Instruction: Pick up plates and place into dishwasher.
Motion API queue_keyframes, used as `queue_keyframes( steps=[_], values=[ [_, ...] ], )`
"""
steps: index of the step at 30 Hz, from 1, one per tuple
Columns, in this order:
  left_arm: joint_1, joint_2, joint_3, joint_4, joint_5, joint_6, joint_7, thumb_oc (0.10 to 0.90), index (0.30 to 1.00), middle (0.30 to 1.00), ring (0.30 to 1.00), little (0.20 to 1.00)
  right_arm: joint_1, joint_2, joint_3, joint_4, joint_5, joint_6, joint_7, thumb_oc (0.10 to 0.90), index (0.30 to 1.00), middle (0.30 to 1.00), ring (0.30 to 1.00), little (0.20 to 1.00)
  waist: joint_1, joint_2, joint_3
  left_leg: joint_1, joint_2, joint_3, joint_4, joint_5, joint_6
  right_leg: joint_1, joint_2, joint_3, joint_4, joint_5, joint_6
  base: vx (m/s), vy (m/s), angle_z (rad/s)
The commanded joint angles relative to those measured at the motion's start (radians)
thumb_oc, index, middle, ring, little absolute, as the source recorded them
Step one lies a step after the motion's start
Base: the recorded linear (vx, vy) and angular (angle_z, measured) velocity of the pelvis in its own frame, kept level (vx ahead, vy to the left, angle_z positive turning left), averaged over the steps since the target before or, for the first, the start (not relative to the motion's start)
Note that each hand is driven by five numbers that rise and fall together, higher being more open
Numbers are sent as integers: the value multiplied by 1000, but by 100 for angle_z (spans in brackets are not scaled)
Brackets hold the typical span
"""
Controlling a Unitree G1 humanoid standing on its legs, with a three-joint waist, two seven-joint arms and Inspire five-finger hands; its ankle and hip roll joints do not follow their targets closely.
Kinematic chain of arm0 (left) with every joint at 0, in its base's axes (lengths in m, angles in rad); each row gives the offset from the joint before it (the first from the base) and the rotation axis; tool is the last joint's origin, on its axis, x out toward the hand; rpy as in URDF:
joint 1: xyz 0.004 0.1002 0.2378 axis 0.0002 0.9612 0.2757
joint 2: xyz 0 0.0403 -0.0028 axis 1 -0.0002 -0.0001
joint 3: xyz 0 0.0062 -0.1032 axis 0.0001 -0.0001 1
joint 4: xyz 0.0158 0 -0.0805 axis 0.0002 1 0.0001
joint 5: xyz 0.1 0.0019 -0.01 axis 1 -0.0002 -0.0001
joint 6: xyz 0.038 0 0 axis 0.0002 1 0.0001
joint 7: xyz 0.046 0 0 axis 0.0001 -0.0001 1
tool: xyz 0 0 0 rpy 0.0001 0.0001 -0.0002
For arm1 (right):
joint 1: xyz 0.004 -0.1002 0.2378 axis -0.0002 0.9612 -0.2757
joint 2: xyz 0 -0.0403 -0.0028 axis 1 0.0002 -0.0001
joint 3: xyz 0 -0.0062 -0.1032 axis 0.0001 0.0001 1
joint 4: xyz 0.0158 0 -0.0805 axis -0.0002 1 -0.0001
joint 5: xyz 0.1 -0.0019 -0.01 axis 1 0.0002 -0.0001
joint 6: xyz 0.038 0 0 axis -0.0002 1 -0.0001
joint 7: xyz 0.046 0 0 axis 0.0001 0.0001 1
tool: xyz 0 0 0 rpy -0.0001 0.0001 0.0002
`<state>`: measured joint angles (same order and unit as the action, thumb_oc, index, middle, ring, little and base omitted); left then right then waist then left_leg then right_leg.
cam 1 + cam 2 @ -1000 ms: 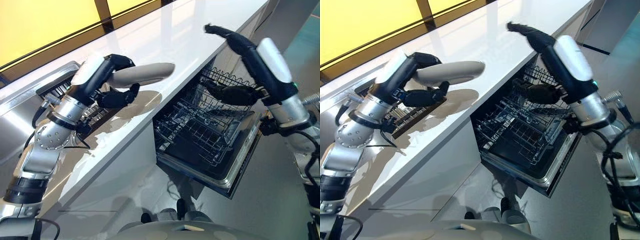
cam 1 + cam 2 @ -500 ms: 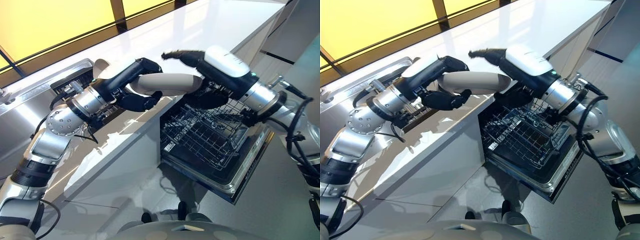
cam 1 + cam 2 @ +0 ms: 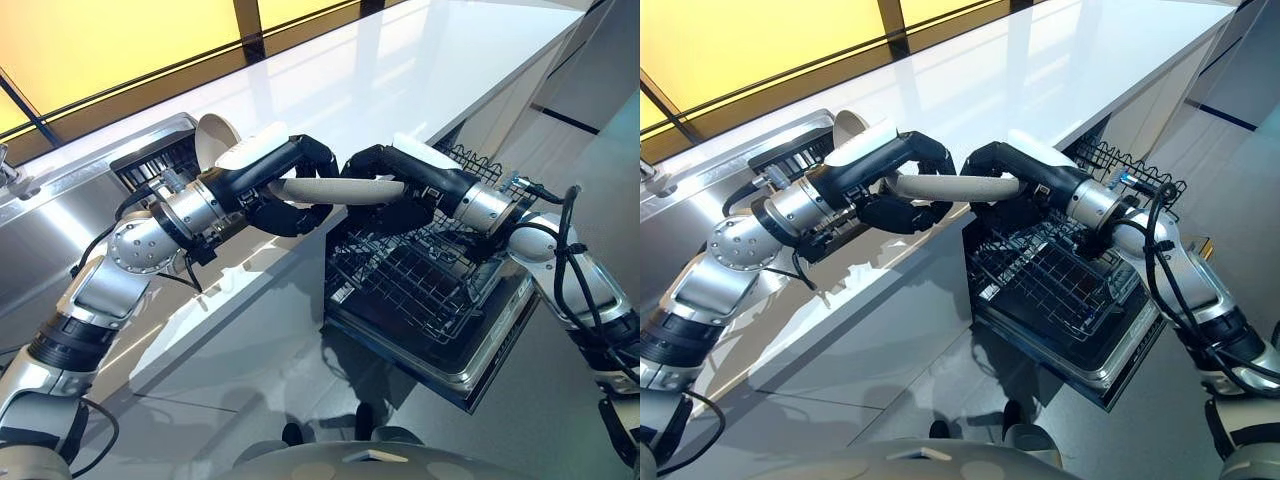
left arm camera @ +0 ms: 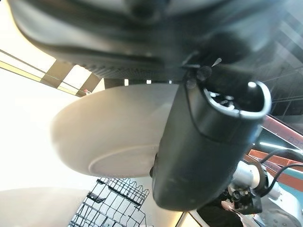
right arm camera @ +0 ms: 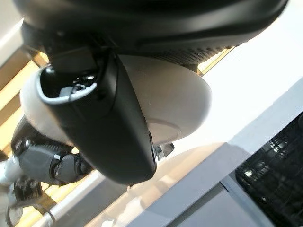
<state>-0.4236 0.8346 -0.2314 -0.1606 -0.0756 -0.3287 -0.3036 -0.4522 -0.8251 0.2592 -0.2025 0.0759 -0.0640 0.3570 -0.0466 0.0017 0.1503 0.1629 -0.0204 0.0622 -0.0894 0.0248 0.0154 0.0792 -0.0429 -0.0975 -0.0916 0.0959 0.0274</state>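
A beige plate (image 3: 335,190) hangs level above the counter's front edge, by the open dishwasher (image 3: 420,280). My left hand (image 3: 290,175) is shut on its left rim, fingers over the top and thumb (image 4: 203,142) under it. My right hand (image 3: 400,180) is closing on the opposite rim, thumb (image 5: 109,123) across the plate's underside (image 5: 180,104). A second pale plate (image 3: 215,135) stands upright in the drying rack (image 3: 150,165) by the sink.
The white counter (image 3: 400,70) runs to the far right. The dishwasher's lower wire rack is pulled out over the lowered door (image 3: 480,350), with the upper rack (image 3: 1130,170) behind my right forearm. Grey floor lies below.
My left hand has carried the plate rightward to the counter's edge. My right hand came down from above the dishwasher and is closing on the plate's other rim.
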Motion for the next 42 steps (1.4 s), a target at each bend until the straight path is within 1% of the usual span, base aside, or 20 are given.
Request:
queue_keyframes(
  steps=[1,2,4,5,6,7,9,11,15,18,21,22,23,24,27,31,32,36,37,42],
  values=[
    [-117,-48,2,-22,33,-108,162,100,300,300,300,200,-104,62,-91,7,22,-61,-202,100,300,300,300,200,22,-2,-62,-10,-76,-13,2,-96,31,36,60,-46,56,-138,43,0,0,0],
    [-105,-45,12,-21,99,-94,221,158,349,349,349,258,-90,68,-108,12,3,-69,-239,100,300,300,300,200,23,-1,-61,-8,-76,-13,2,-96,31,37,60,-47,56,-138,43,0,0,0],
    [-84,-34,32,-13,194,-65,309,163,354,354,354,263,-64,73,-139,18,-43,-86,-301,100,300,300,300,200,25,1,-60,-8,-77,-15,2,-97,32,39,61,-47,56,-141,42,0,0,0],
    [-70,-25,49,-6,235,-37,348,281,455,455,455,381,-50,71,-158,19,-49,-92,-329,100,300,300,300,200,26,2,-59,-7,-77,-15,2,-97,32,39,62,-48,55,-142,42,0,0,0],
    [-46,-16,74,0,243,15,367,671,789,789,789,771,-29,71,-185,17,-40,-96,-362,100,300,300,300,200,29,3,-57,-7,-77,-16,2,-97,32,40,62,-50,55,-142,41,0,0,0],
    [-24,-16,93,9,239,40,359,800,900,900,900,900,-12,77,-206,20,-46,-103,-382,100,300,300,300,200,31,3,-56,-6,-77,-17,2,-96,33,41,63,-51,55,-143,40,9,-32,1],
    [19,-14,122,31,235,48,378,800,900,900,900,900,16,81,-242,31,-41,-115,-428,100,300,300,300,200,36,4,-55,-5,-77,-20,2,-96,33,43,64,-52,55,-144,40,5,-15,3],
    [62,-18,157,50,248,66,409,800,900,900,900,900,44,93,-276,55,-77,-135,-499,100,300,300,300,200,41,5,-53,-5,-76,-21,2,-96,34,46,64,-55,53,-146,39,26,-30,14],
    [140,-3,245,101,224,108,467,800,900,900,900,900,95,80,-363,124,-172,-143,-685,100,300,300,300,200,47,9,-51,3,-73,-23,2,-105,33,57,65,-61,50,-157,38,32,-26,7],
    [184,13,304,140,201,117,495,800,900,900,900,900,123,65,-415,184,-194,-113,-771,100,300,300,300,200,51,10,-49,7,-72,-23,2,-108,32,61,64,-65,50,-161,39,12,-22,2],
    [235,28,382,173,169,130,523,800,900,900,900,900,166,32,-483,276,-157,-55,-838,100,300,300,300,200,55,13,-48,8,-71,-27,2,-109,31,63,63,-66,49,-165,38,21,-41,6],
    [239,29,386,173,167,132,525,800,900,900,900,900,169,30,-485,280,-155,-50,-841,100,300,300,300,200,55,13,-48,8,-71,-27,2,-109,31,63,63,-66,49,-165,38,37,-51,11],
    [265,34,419,182,146,136,536,800,900,900,900,900,197,18,-514,332,-131,-13,-873,100,300,300,300,200,56,15,-48,8,-70,-29,3,-109,30,64,62,-65,50,-167,38,38,-46,7],
    [275,34,434,184,144,138,538,800,900,900,900,900,210,17,-528,354,-112,-5,-885,100,300,300,300,200,56,16,-47,8,-70,-30,3,-109,30,64,62,-65,52,-168,37,51,-61,8],
    [301,27,462,202,126,133,537,800,900,900,900,900,242,22,-560,430,-70,23,-899,100,300,300,300,200,56,21,-43,9,-68,-35,3,-109,29,62,61,-64,59,-173,36,52,-53,7],
    [311,25,471,208,137,139,532,800,900,900,900,900,260,37,-564,490,-59,54,-899,100,300,300,300,200,54,28,-33,12,-64,-41,4,-109,29,59,59,-67,77,-184,34,82,-75,7],
    [307,26,466,217,133,128,531,800,900,900,900,900,257,41,-551,523,-75,46,-884,100,300,300,300,200,56,32,-28,13,-61,-43,5,-109,29,55,59,-72,93,-193,32,113,-107,6],
    [292,34,459,218,107,94,534,800,900,900,900,900,241,36,-511,589,-37,30,-803,100,300,300,300,200,63,38,-8,8,-52,-43,12,-107,25,40,57,-92,137,-217,23,95,-114,5],
    [290,35,459,216,102,77,531,800,900,900,900,900,238,34,-501,606,-49,29,-782,100,300,300,300,200,63,38,-1,4,-50,-43,19,-109,23,34,56,-98,149,-224,19,84,-127,10],
    [276,49,446,201,87,43,530,800,900,900,900,900,200,1,-445,667,-58,39,-726,100,300,300,300,200,68,36,30,-30,-42,-47,50,-110,14,4,62,-103,175,-233,4,44,-148,13]
  ],
)
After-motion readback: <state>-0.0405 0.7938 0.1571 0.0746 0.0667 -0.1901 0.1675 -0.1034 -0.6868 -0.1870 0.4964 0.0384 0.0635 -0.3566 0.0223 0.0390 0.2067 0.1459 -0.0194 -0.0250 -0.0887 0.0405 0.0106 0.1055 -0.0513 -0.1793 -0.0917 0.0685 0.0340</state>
